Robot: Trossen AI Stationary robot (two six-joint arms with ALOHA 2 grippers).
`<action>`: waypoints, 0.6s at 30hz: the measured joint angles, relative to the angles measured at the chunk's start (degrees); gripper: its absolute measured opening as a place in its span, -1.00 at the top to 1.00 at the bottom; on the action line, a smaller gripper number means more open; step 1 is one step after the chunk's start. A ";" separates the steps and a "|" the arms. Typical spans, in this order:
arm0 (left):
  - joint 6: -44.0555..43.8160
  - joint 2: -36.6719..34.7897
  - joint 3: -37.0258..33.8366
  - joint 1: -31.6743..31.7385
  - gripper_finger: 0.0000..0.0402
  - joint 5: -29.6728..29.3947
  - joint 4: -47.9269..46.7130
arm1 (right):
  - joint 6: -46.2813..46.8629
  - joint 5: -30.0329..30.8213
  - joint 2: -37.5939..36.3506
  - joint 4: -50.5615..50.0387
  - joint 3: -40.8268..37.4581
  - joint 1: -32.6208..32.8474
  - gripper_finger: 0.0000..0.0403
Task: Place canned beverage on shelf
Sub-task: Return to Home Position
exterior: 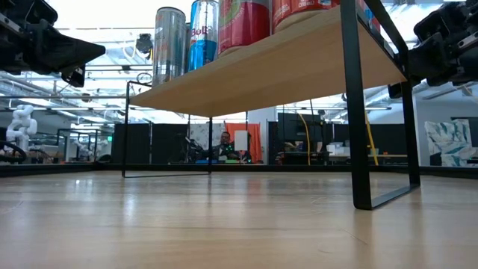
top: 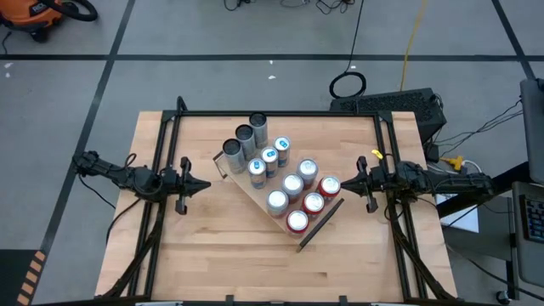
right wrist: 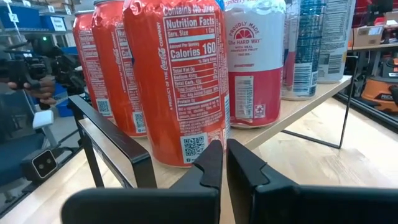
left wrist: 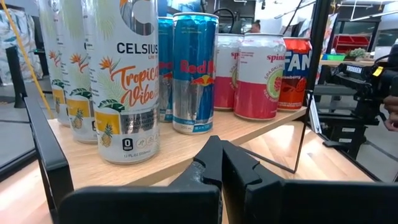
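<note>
Shelf (exterior: 284, 71): twelve cans (top: 292, 184) upright on it, four rows of three; left gripper (top: 202, 184) near shelf's left side, fingers pressed together, empty; right gripper (top: 348, 181) near shelf's right side, likewise closed, empty.

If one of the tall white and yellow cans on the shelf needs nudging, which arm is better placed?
Probably left. The left gripper is beside the shelf end where the white and yellow cans stand; the right gripper faces the red cans.
</note>
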 joint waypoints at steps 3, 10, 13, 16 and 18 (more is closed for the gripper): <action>1.42 0.00 0.00 0.07 1.00 0.21 -0.02 | 0.17 -0.05 0.00 0.02 0.00 0.00 1.00; 2.11 0.00 -0.02 6.22 1.00 7.95 -0.71 | 0.23 -0.02 0.00 0.02 0.00 0.00 1.00; 1.37 0.00 -0.02 8.95 1.00 11.42 -1.30 | -0.05 0.00 0.00 0.02 0.00 0.02 1.00; 0.99 -0.02 -0.02 10.68 1.00 14.68 -1.88 | -0.25 0.00 0.00 0.02 0.00 0.02 1.00; 0.98 0.00 -0.02 11.31 1.00 16.58 -2.23 | -0.35 0.00 0.00 -0.02 0.00 0.02 1.00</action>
